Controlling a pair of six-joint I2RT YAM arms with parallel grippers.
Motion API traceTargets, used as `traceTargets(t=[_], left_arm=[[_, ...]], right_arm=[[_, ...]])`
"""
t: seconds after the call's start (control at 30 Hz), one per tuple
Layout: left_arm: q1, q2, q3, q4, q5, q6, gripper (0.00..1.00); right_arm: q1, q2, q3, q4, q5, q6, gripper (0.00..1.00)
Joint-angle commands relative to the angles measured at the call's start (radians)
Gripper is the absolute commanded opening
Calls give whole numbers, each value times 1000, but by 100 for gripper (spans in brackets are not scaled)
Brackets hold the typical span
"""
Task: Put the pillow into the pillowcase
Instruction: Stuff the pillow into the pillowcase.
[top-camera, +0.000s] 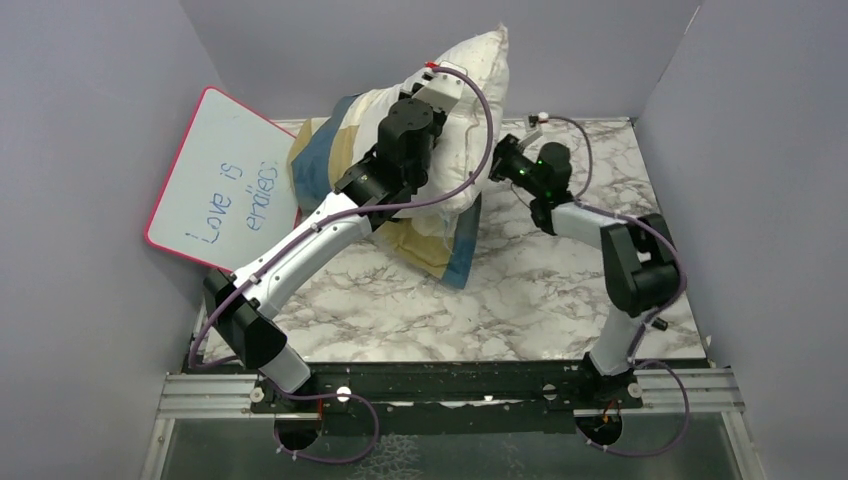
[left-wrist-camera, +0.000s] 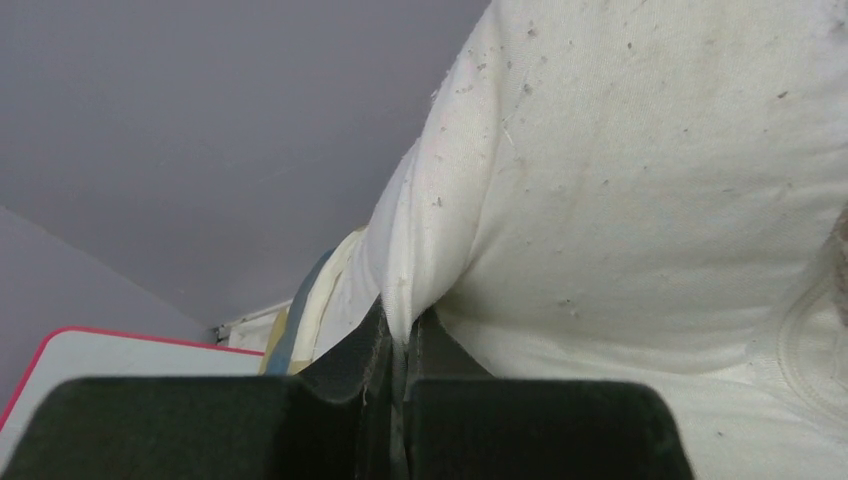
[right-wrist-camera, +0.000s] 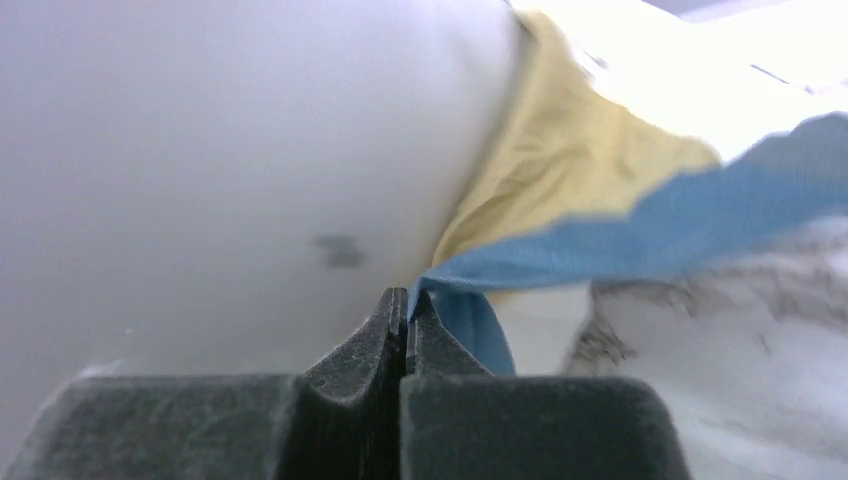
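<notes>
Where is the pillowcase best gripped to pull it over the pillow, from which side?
Grip the pillowcase at its blue hem, coming from the right, as the right gripper does: that edge is thin and stands free of the pillow.

The left arm (top-camera: 300, 245) and right arm (top-camera: 632, 262) wear white shells between chunky black joints; a purple cable (top-camera: 487, 120) loops along each; a green light (top-camera: 541, 160) glows near the right wrist; pincer fingers (left-wrist-camera: 340, 375) are matte black.

Robot lab test cell.
Grey partition walls (top-camera: 80, 150) box a marble-look tabletop (top-camera: 520, 300); aluminium rail (top-camera: 200, 398) with arm bases (top-camera: 285, 368) at 6 o'clock, whiteboard (top-camera: 225, 180) at 10 o'clock.
</notes>
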Motion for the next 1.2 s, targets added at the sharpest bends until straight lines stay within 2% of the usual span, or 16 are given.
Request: traceTargets(t=[0.0, 0.27, 0.37, 0.53, 0.67, 0.87, 0.93, 1.03, 1.07, 1.13, 1.17], left_arm=[[9, -37, -55, 152, -73, 17, 0], [25, -32, -193, 156, -71, -50, 0], [43, -50, -267, 162, -50, -98, 0], [49, -65, -364, 177, -18, -140, 0], [57, -61, -434, 201, -11, -140, 0], [95, 23, -499, 237, 1, -159, 0], [104, 33, -523, 254, 47, -183, 0], [69, -4, -488, 212, 189, -231, 2], [51, -28, -459, 187, 260, -246, 15], [36, -85, -381, 113, 464, -309, 49], [34, -118, -345, 90, 546, -347, 55]], right_arm=[[1, -254, -122, 50, -54, -19, 0], [-26, -634, -251, -92, 6, -107, 0], [-26, -738, -215, -263, 83, -194, 0], [-27, -822, -246, -419, 225, -264, 0], [-27, -895, -282, -361, 173, -257, 0], [-27, -988, -228, -428, 191, -236, 0], [-27, -986, -255, -413, 175, -199, 0], [-26, -931, -321, -384, 173, -143, 0], [-27, -906, -346, -362, 179, -129, 0], [-27, -854, -380, -311, 163, -104, 0], [-27, -825, -385, -303, 156, -94, 0]])
